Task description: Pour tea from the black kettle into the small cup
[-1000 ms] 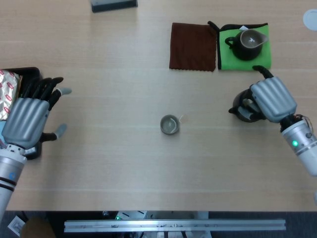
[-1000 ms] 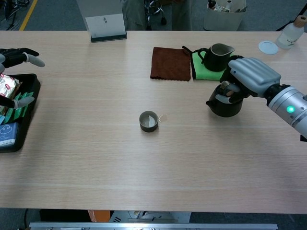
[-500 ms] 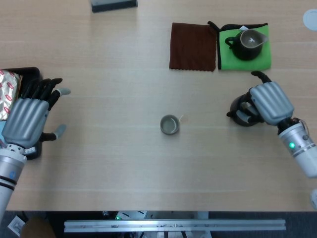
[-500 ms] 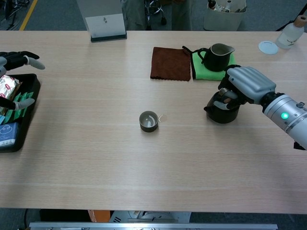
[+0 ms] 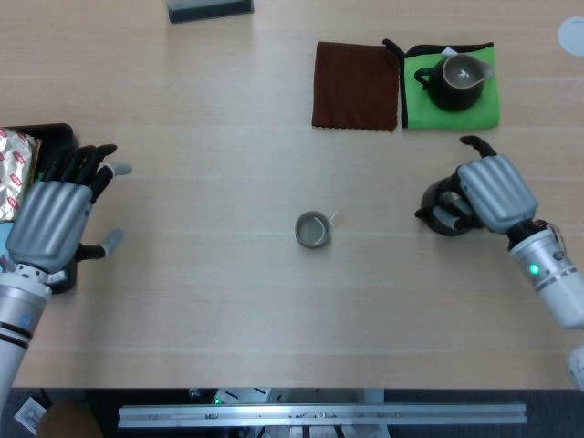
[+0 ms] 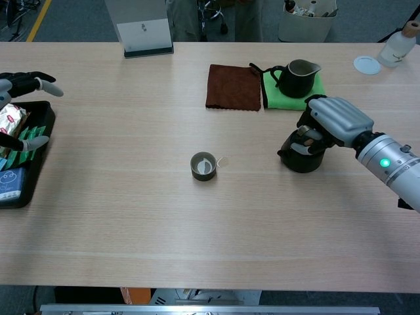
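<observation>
Black kettle [image 6: 302,157]: squat, dark, round-bodied, standing upright on the pale wood surface [image 6: 131,216] at the right side, short spout toward the cup. Mostly covered from above by the right hand [image 5: 488,190]; in the chest view its lower body and spout side show clearly.

Small cup [image 6: 203,166]: low, grey-olive, round, near the middle of the surface, well apart from the kettle. Pale interior; a thin light string or tag lies just beside its right rim. Whether it holds liquid cannot be told.

Other containers: a dark pitcher [image 5: 453,80] with handle and pouring lip stands on a green cloth [image 5: 484,105] at the far right. Its inside looks pale grey; contents unclear. A brown cloth [image 5: 354,85] lies flat just left of the green one. A black tray [image 6: 26,177] at the left edge holds packets: silver-red foil, green sachets, a blue-white packet.

Right hand: draped over the kettle's top, fingers [image 6: 303,146] curled down around it, touching the lid area and upper body. The grasp looks closed on the kettle, which sits on the surface. Green light shows on the wrist.

Left hand [image 5: 57,219]: hovering at the left edge beside and partly over the tray, fingers [image 5: 82,164] extended and slightly spread, thumb out to the side, holding nothing.

A white sign stand [image 6: 144,33] sits at the far edge; a white disc [image 6: 367,63] at the far right.
</observation>
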